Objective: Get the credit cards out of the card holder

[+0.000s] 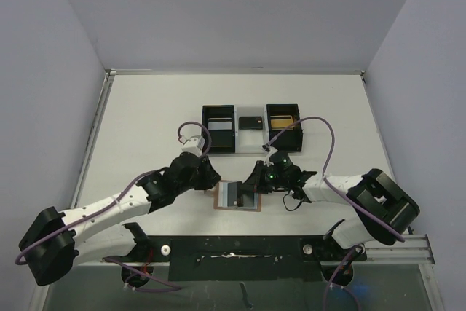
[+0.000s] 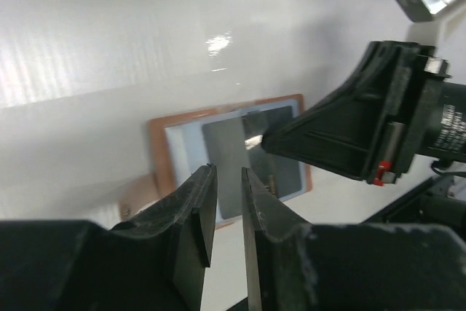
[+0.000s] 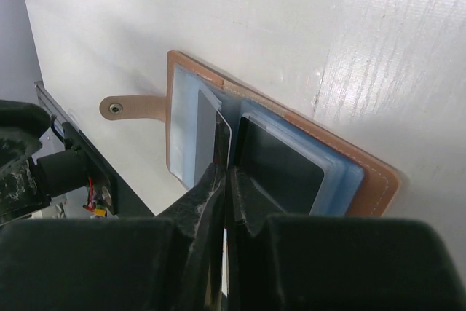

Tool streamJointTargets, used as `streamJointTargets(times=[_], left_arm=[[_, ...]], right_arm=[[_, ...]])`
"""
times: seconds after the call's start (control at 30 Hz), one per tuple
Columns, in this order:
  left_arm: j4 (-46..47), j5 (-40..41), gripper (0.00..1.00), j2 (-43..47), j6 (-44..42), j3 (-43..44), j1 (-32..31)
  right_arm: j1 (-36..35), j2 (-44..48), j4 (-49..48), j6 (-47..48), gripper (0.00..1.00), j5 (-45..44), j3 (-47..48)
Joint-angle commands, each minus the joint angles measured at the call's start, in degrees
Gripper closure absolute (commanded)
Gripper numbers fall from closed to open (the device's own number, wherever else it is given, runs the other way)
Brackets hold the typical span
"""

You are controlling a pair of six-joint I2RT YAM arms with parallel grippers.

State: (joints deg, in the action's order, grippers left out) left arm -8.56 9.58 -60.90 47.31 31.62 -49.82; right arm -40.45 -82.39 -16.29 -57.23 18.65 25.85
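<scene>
The tan card holder [image 1: 250, 206] lies open on the table between both arms, blue lining up, its tab [image 3: 120, 108] pointing away from the right wrist. A silver-grey credit card [image 2: 229, 158] sits in its middle, tipped up on edge [image 3: 223, 132]. My right gripper [image 3: 224, 169] is shut on that card's edge, seen from above [image 1: 255, 179] over the holder's right half. My left gripper [image 2: 228, 169] hovers just left of the holder [image 1: 213, 178], jaws slightly apart with nothing between them. A black card [image 1: 251, 122] and a gold card [image 1: 281, 118] lie in the tray behind.
A black and white three-compartment tray [image 1: 218, 144] stands at the back of the table, behind the holder. The right gripper's body [image 2: 378, 121] fills the right side of the left wrist view, close to my left fingers. Cables loop from both wrists.
</scene>
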Motion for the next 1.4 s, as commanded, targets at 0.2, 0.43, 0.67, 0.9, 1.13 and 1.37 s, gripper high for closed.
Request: streamJointTargets(times=[0.2,0.43,0.67,0.9,1.13,1.37], left_arm=[[25.1,-17.0,0.82,-11.2,3.5,-2.3,-0.3],[18.6,-10.7,0.93,-17.5,2.9,-4.4,-0.2],[21.0,-8.6,0.96,-20.3,4.4,-11.5,-0.4],[21.9,-9.0,0.97,-19.6,5.8,-13.4,-0.6],[22.4,-9.0,0.97,-20.7,5.3,-14.0,-0.7],[23.1,-9.2,0.97,-22.3,5.9,-14.3,-0.8]], right_arm=[[0.5,-1.8,0.0,2.3,1.0,-0.3,2.9],[0.5,1.0,0.5,2.3,1.0,-0.1,1.1],[2.0,3.3,-2.7,2.2,0.99,3.4,-3.3],[2.1,4.1,-6.1,-1.2,0.81,2.9,-3.9],[-0.5,1.2,-12.7,-3.6,0.66,3.7,-5.0],[-2.3,-1.5,-19.9,-7.8,0.73,1.7,-6.6]])
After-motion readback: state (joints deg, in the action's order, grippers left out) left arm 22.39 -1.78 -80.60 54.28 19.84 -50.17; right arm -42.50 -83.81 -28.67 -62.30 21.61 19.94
